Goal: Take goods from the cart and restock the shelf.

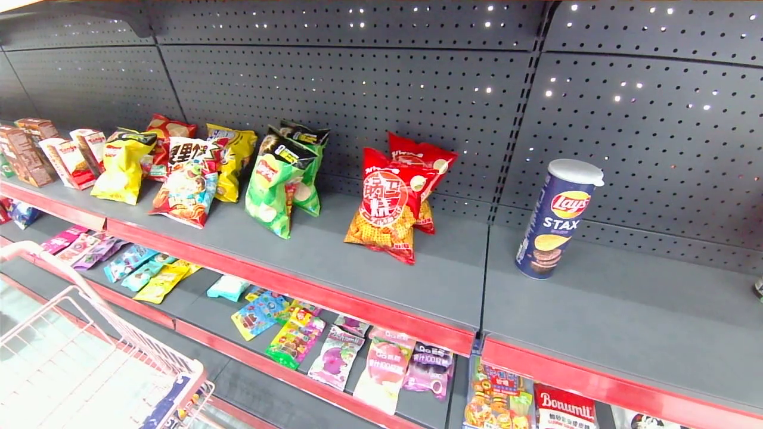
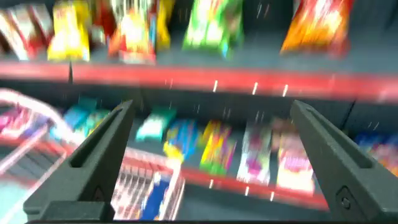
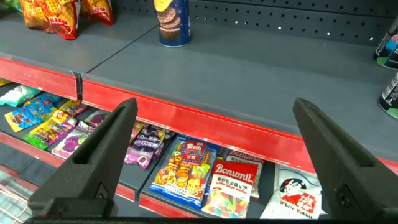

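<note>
- Head view: the shelf (image 1: 626,310) is a grey deck with a red front edge and a pegboard back
- A blue crisp can (image 1: 557,220) stands upright on its right section, well apart from the red snack bags (image 1: 393,202) leaning near the middle
- Green crisp bags (image 1: 280,179) and yellow crisp bags (image 1: 122,167) stand further left; flat sweet packets (image 1: 334,357) lie on the tier below
- The cart (image 1: 71,369), a pale wire basket, sits at the lower left, in front of the shelf
- Left wrist view: the left claw (image 2: 214,174) is spread wide and holds nothing; it hangs over the cart's corner, facing the lower tier, where the blurred colours are probably sweet packets
- Right wrist view: the right claw (image 3: 214,168) is released and empty, in front of the shelf's red edge, with the can on the deck beyond
</note>
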